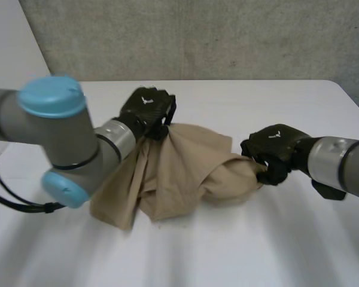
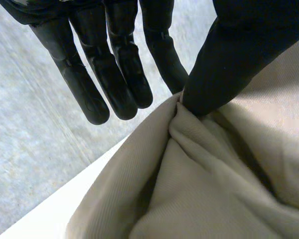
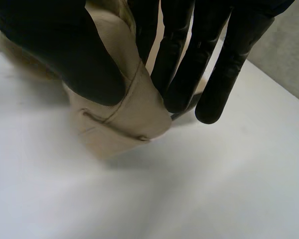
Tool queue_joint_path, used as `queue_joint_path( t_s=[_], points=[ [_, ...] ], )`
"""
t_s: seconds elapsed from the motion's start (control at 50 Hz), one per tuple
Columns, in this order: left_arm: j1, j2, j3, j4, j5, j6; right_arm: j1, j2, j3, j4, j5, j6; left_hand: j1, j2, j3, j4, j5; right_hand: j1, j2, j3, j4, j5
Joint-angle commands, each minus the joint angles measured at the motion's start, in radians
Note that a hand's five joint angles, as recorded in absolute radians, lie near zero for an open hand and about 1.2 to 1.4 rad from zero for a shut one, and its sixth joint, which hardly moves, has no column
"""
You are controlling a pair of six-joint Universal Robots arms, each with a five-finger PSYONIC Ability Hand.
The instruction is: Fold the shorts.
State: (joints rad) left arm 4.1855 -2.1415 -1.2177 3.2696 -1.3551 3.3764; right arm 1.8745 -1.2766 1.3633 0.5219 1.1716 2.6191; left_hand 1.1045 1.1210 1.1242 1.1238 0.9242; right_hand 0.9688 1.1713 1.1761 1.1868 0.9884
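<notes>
- Head view: beige shorts [image 1: 179,173], bunched and raised at two ends, the rest trailing on the white table [image 1: 275,251]. The left hand [image 1: 148,107] grips the far gathered edge and the right hand [image 1: 274,146] the opposite end.
- Left wrist view: the thumb pinches a fold of cloth against the nearest finger. The other fingers [image 2: 109,74] are straight and clear of the cloth.
- Right wrist view: a stitched hem is clamped between the thumb and straight fingers [image 3: 224,64], well above the table.
- Step, as judged: spreading before the fold. Next, draw the hands apart and lay the cloth flat.

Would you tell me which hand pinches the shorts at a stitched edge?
The right hand: it pins a stitched edge of the shorts; the left hand pinches plain cloth.
</notes>
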Motion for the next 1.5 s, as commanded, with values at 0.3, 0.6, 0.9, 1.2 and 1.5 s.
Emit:
queue_joint_path(
  t_s=[0.3, 0.6, 0.9, 1.2, 1.5],
  points=[
    [-0.007, 0.141, -0.149, 0.131, -0.104, -0.003, 0.12, 0.232, -0.052, -0.431, 0.427, 0.203, -0.8, -0.817, -0.82, -0.819, -0.794, 0.427, 0.225, 0.22, 0.209, 0.233],
    [-0.054, 0.315, -0.582, 0.008, -0.291, -0.264, 0.11, 0.189, -0.006, -0.434, 0.427, 0.203, -0.604, -0.62, -0.623, -0.623, -0.598, 0.427, 0.225, 0.22, 0.209, 0.233],
    [-0.064, 0.12, -0.527, 0.012, -0.311, -0.305, 0.11, 0.171, 0.019, -0.438, 0.427, 0.203, -0.457, -0.473, -0.476, -0.476, -0.451, 0.427, 0.225, 0.22, 0.209, 0.233],
    [-0.117, 0.065, -0.485, 0.054, -0.309, -0.304, 0.11, 0.172, 0.019, -0.441, 0.428, 0.203, -0.307, -0.324, -0.327, -0.326, -0.301, 0.427, 0.225, 0.22, 0.209, 0.233],
    [-0.128, 0.063, -0.468, 0.15, -0.317, -0.285, 0.11, 0.154, 0.017, -0.447, 0.428, 0.203, 0.292, 0.275, 0.272, 0.273, 0.298, 0.427, 0.225, 0.22, 0.209, 0.233]
  ],
)
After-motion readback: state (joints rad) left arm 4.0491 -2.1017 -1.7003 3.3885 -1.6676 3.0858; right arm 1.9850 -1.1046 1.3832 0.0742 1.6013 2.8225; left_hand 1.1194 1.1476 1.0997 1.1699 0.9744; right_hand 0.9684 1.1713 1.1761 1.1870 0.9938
